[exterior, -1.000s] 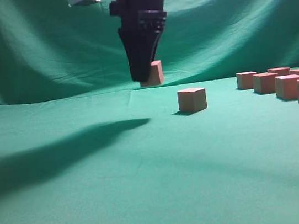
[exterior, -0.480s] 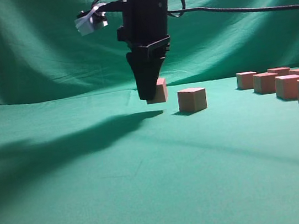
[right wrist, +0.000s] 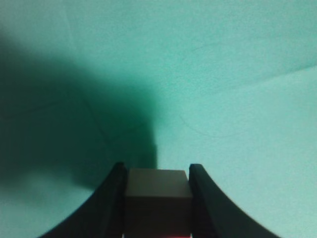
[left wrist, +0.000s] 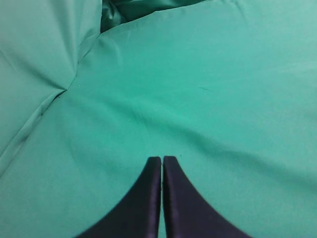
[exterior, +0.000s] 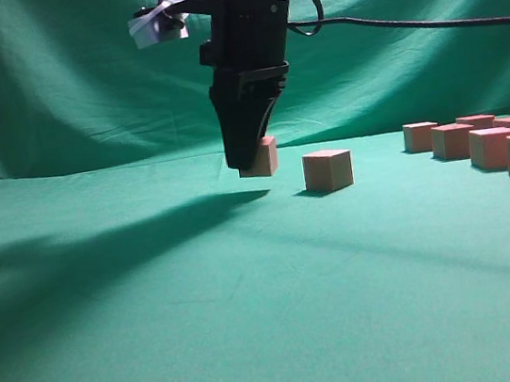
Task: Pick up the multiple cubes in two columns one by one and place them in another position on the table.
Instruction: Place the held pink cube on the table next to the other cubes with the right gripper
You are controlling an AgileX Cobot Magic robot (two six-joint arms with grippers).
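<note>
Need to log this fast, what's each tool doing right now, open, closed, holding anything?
Left tool: closed, holding nothing.
Right tool: closed on a cube, held near the table.

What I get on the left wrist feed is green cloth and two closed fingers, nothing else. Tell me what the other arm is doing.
Observer: The right gripper is shut on a cube, low over the table.
Operator: Report whether that cube is down on the cloth.
Observer: Its underside is close to the cloth, but they do not touch.
Operator: Give me what is next to it.
Observer: In the exterior view, one lone cube stands just to its right, apart from it.
Operator: Locate the rest.
Observer: The remaining cubes cluster at the far right edge of the exterior view.
</note>
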